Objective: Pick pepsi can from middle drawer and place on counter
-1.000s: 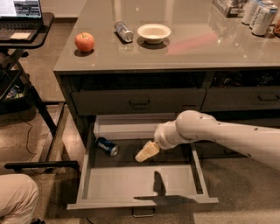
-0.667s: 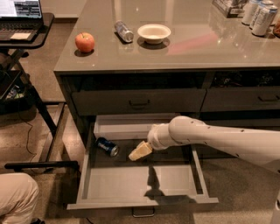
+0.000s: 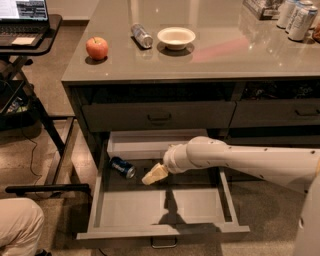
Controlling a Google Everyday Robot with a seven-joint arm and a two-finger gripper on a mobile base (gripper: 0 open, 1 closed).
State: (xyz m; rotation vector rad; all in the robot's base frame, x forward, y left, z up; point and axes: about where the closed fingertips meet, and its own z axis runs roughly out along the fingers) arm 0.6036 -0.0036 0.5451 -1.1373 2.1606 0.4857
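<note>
The pepsi can (image 3: pixel 123 167) lies on its side at the back left of the open middle drawer (image 3: pixel 160 231), next to the long white tray (image 3: pixel 135 144). My gripper (image 3: pixel 154 175) hangs over the drawer just right of the can, a short gap away from it, at the end of my white arm (image 3: pixel 240 159) that comes in from the right. The counter (image 3: pixel 225 55) spreads above the drawers.
On the counter sit a red apple (image 3: pixel 97 48), a silver-grey can lying down (image 3: pixel 141 36), a white bowl (image 3: pixel 176 37) and tall pale cans (image 3: pixel 296 15) at the far right. A black desk with a laptop (image 3: pixel 25 17) stands left. A person's knee (image 3: pixel 17 227) shows bottom left.
My gripper and arm have moved left over the drawer, closing most of the gap to the pepsi can. The can has not moved.
</note>
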